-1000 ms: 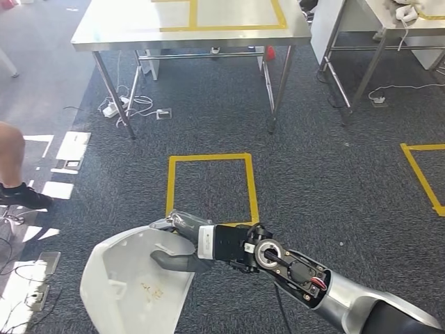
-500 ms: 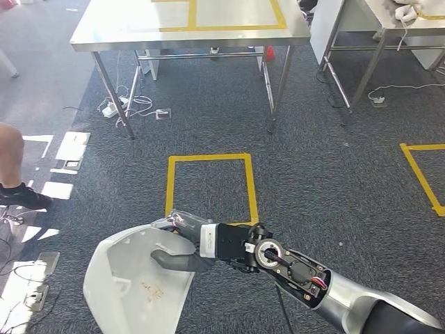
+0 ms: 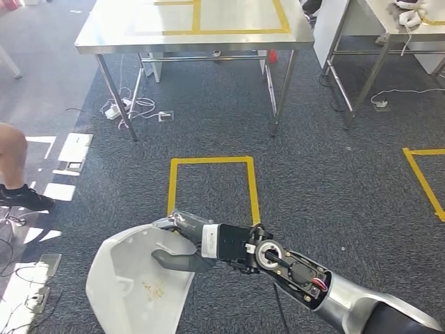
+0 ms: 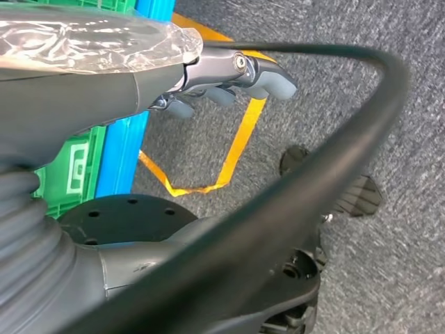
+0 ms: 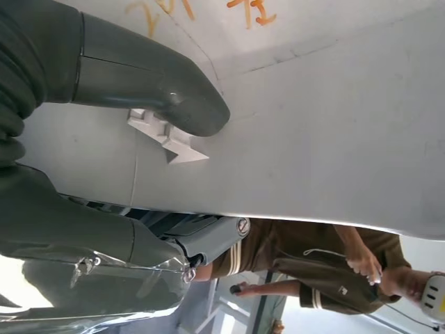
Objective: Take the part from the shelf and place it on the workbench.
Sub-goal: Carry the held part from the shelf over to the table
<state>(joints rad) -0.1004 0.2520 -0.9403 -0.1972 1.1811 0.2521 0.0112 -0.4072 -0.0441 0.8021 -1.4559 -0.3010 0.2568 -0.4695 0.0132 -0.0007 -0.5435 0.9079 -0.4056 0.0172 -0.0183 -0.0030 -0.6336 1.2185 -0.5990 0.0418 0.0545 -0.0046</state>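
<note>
Low above the dark carpet, in the near-left part of the head view, the right hand holds the part, a large pale grey shell with some orange marks on its inner face. The thumb presses on the inner face and the other fingers wrap over the rim, so the hand is clamped on the edge of the part; the right wrist view shows the same, with the thick grey thumb lying flat on the pale surface and the darker fingers under the edge. The long axis of the part runs from the held edge, which points toward the yellow tape square on the floor, back and to the left toward the robot, and its hollow side faces up. The part is in the air, well apart from the steel worktop, which stands beyond the tape square and has yellow tape lines on its top. The left hand hangs beside the robot's body above the carpet; its fingers are slightly curled and hold nothing, but I cannot tell whether they are apart or together. Beyond the part, in the right wrist view, a person in a brown top stands near.
</note>
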